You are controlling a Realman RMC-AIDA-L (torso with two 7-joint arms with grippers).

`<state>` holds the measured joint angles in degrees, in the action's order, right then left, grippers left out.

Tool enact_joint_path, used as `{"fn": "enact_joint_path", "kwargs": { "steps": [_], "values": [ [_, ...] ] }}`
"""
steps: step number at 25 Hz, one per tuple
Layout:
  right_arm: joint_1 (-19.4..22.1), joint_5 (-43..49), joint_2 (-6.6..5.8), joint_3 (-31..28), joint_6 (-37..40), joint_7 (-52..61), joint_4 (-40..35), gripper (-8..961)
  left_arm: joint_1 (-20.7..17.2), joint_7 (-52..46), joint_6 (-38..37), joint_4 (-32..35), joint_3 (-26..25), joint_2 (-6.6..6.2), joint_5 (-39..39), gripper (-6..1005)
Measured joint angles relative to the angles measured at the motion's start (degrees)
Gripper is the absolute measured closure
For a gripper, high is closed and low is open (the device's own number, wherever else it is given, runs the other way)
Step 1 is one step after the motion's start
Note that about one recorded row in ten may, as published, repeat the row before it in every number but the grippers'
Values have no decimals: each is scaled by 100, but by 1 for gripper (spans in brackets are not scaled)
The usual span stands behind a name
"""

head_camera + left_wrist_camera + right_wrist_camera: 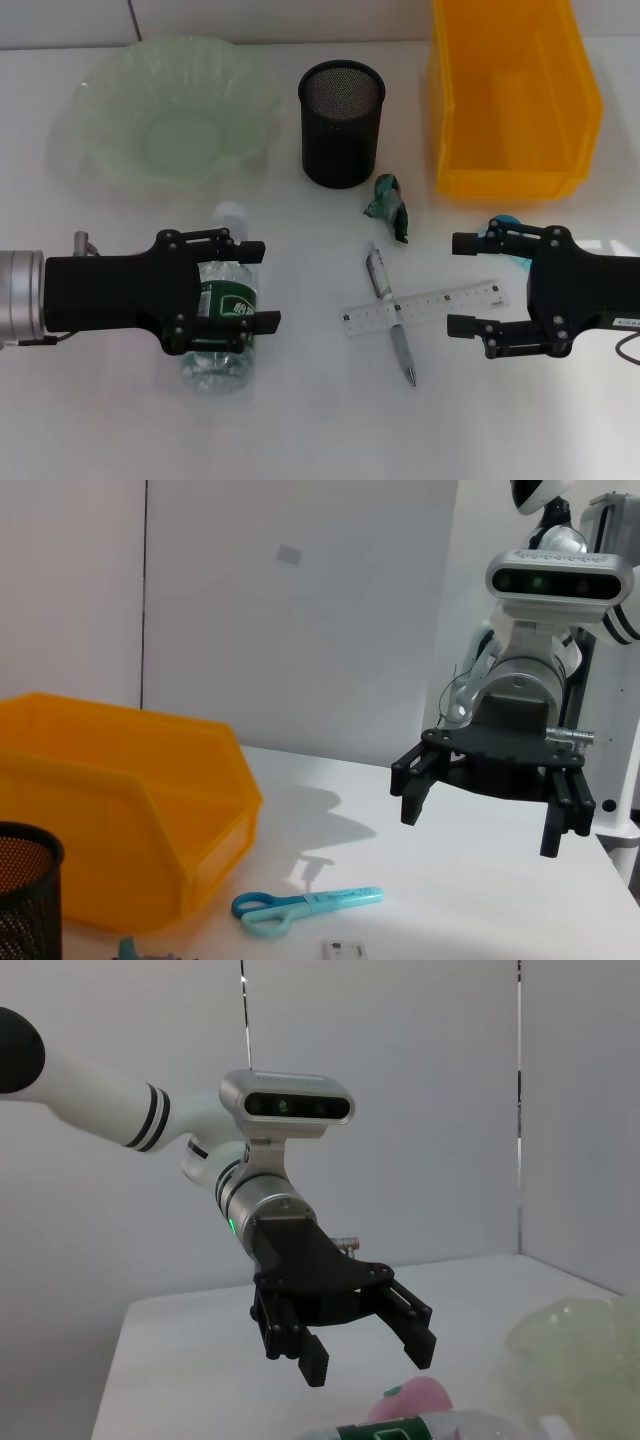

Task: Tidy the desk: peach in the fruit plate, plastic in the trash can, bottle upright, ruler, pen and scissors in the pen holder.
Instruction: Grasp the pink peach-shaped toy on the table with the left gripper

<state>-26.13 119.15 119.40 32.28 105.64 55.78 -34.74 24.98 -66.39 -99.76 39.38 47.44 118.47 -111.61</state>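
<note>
Your left gripper hangs over the lying bottle on the near left of the desk, fingers spread wide and holding nothing. From the right wrist view it looks to sit above the bottle rather than around it, so the step in hand seems to be the bottle: you are lined up to take it but have not gripped it.

The bottle lies on its side, white cap pointing far, towards the pale green fruit plate. A pink thing, probably the peach, shows just behind the bottle in the right wrist view; the head view hides it under your arm.

Next, lower the left gripper until the fingers straddle the bottle's body, close, then tip it up onto its base. The clear plastic is round and smooth, so it may roll or slip if you pinch off-centre.

Your right gripper waits on the near right, also spread wide and empty, above the blue scissors. The ruler lies across the pen in the middle, the green plastic wrapper just beyond them, the black pen holder farther back, and the yellow bin at the far right.
</note>
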Motion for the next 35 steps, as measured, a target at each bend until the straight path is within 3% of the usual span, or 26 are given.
{"fn": "enact_joint_path", "kwargs": {
  "steps": [10,17,22,35],
  "values": [
    [34,3,-5,-3,3,19,-2,111,-389,-79,-189,581,-477,-10,98,217],
    [58,3,-12,-2,3,21,-24,111,-789,-42,397,950,-846,-74,27,218],
    [67,3,-14,-2,-4,20,-21,111,-810,64,790,761,-898,-104,-10,218],
    [133,3,-13,-2,-74,21,-24,112,-622,57,1634,345,-841,-13,-679,220]
  ]
}}
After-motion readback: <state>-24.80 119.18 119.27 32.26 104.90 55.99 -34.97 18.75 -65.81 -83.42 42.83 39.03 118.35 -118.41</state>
